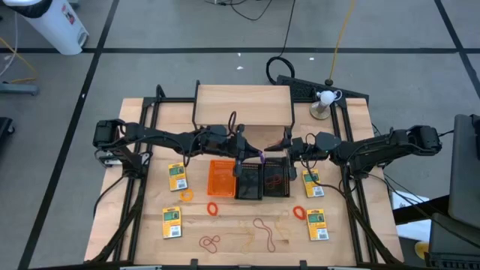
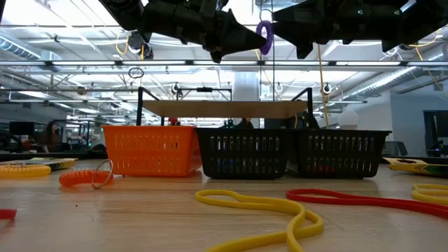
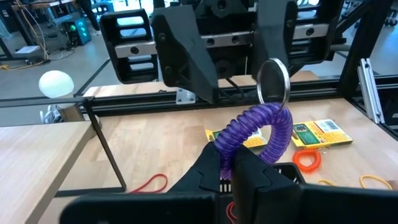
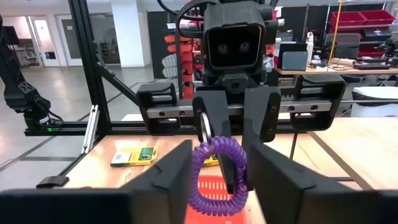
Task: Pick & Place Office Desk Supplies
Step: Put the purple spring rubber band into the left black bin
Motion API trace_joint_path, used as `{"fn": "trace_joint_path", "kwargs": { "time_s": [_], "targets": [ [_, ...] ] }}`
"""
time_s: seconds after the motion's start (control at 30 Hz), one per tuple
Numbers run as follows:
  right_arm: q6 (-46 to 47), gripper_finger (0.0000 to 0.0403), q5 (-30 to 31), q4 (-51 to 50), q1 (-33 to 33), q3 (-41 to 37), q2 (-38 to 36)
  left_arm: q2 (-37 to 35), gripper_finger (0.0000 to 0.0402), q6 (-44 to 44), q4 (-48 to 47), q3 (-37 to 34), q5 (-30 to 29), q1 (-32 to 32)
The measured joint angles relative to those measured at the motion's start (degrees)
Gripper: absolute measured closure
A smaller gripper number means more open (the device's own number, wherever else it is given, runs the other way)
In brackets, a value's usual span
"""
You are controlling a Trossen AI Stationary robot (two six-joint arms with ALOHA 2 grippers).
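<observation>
Mid-air handover above the black mesh bins (image 1: pixel 262 180): purple coil loop (image 2: pixel 264 36) pinched in shut left gripper (image 3: pixel 231 163), right gripper (image 4: pixel 217 177) parted around it. Best practice: withdraw right clear before lowering.

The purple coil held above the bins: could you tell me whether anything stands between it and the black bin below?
Nothing visible does: the purple coil, pinched by the left gripper, hangs over the middle black bin, its top open.
</observation>
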Motion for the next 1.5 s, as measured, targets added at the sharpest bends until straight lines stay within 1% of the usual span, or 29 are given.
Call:
{"fn": "trace_joint_path", "kwargs": {
  "time_s": [0.1, 0.2, 0.27, 0.37, 0.63, 0.77, 0.93, 1.03, 1.23, 1.33, 1.43, 1.5],
  "targets": [
    [-0.01, 0.0208, 0.04, -0.01, 0.0, 0.0, 0.0, -0.24, 0.04, 0.16, -0.48, -0.02, -0.02, -0.07],
    [-0.01, 0.0178, 0.07, -0.02, 0.0, 0.0, 0.0, -0.66, 0.0401, 0.45, -1.6, -0.03, -0.54, -0.15],
    [-0.01, 0.0165, 0.07, -0.02, -0.02, 0.0, 0.0, -1.44, 0.0401, 0.67, -4.06, -0.11, -1.57, -0.25],
    [-0.12, 0.0157, 0.1, -0.04, -0.02, 0.0, 0.0, -3.27, 0.0401, 2.05, -7.69, -0.11, -4.44, -0.78],
    [-1.52, 0.0169, 0.73, -0.02, -0.26, 0.0, -0.04, -8.45, 0.0401, 5.75, -15.4, -0.09, -10.52, -5.12],
    [-1.87, 0.0178, 1.86, -0.04, -0.55, 0.0, -0.04, -9.51, 0.0401, 5.88, -21.55, -0.09, -10.9, -7.2],
    [-3.11, 0.0185, 2.03, 0.0, -0.92, 0.0, -0.04, -9.54, 0.0401, 5.36, -27.12, -0.09, -7.08, -8.3],
    [-4.96, 0.0187, 3.69, 0.44, -0.92, 0.0, -0.04, -9.42, 0.0401, 3.94, -28.45, -0.09, -4.18, -8.25],
    [-9.47, 0.0187, 7.84, 0.52, -0.92, 0.0, -0.04, -8.7, 0.0401, 2.19, -29.0, -0.04, -3.95, -8.21],
    [-11.29, 0.0187, 9.24, 0.77, -0.92, 0.0, -0.04, -7.32, 0.0401, 1.39, -28.9, -0.03, -2.73, -8.2],
    [-12.29, 0.0191, 9.29, 1.81, -0.92, -0.02, -0.04, -6.26, 0.0401, 1.16, -30.0, -0.07, -2.55, -8.09],
    [-12.48, 0.0192, 9.27, 1.95, -0.92, 0.0, -0.04, -5.71, 0.0401, 1.16, -28.98, -0.06, -2.53, -8.02]
  ]
}}
